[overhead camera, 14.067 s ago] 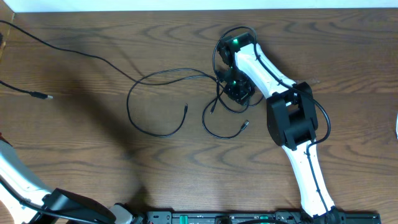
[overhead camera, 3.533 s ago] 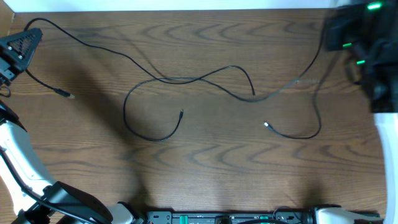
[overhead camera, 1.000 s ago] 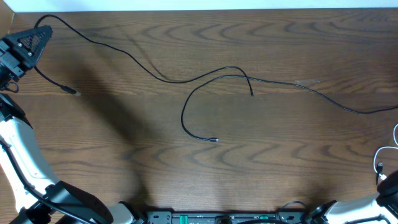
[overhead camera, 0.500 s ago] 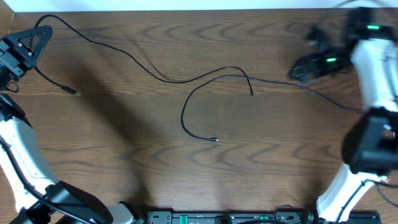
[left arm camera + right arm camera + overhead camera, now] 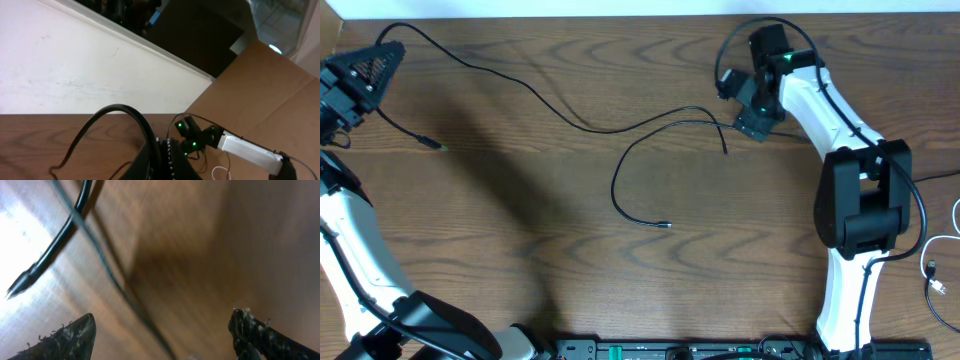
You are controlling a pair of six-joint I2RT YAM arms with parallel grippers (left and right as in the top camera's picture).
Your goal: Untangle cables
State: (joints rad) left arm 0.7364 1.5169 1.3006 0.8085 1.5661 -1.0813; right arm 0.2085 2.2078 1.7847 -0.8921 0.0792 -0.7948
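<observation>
Two thin black cables lie across the wooden table. One black cable (image 5: 520, 85) runs from my left gripper (image 5: 365, 65) at the far left corner to a free end near the middle. That gripper (image 5: 162, 155) is shut on this cable (image 5: 117, 107), which arches up out of the jaws. The other black cable (image 5: 616, 190) curls to a small plug (image 5: 664, 225) and passes rightward under my right gripper (image 5: 752, 125). The right gripper (image 5: 160, 335) hovers low and open, with a thin blurred cable (image 5: 115, 280) running between its fingers, untouched. A white cable (image 5: 945, 240) lies at the right edge.
A short cable tail with a plug (image 5: 430, 145) hangs below the left gripper. A white panel (image 5: 260, 85) stands behind the table's far side. The right arm (image 5: 860, 200) spans the right part of the table. The arm bases' rail (image 5: 720, 350) lines the front edge.
The right arm has swung in from the right edge to the back middle, over the cables' crossing. Its jaws look much wider than before. The left gripper and the cables moved earlier.
</observation>
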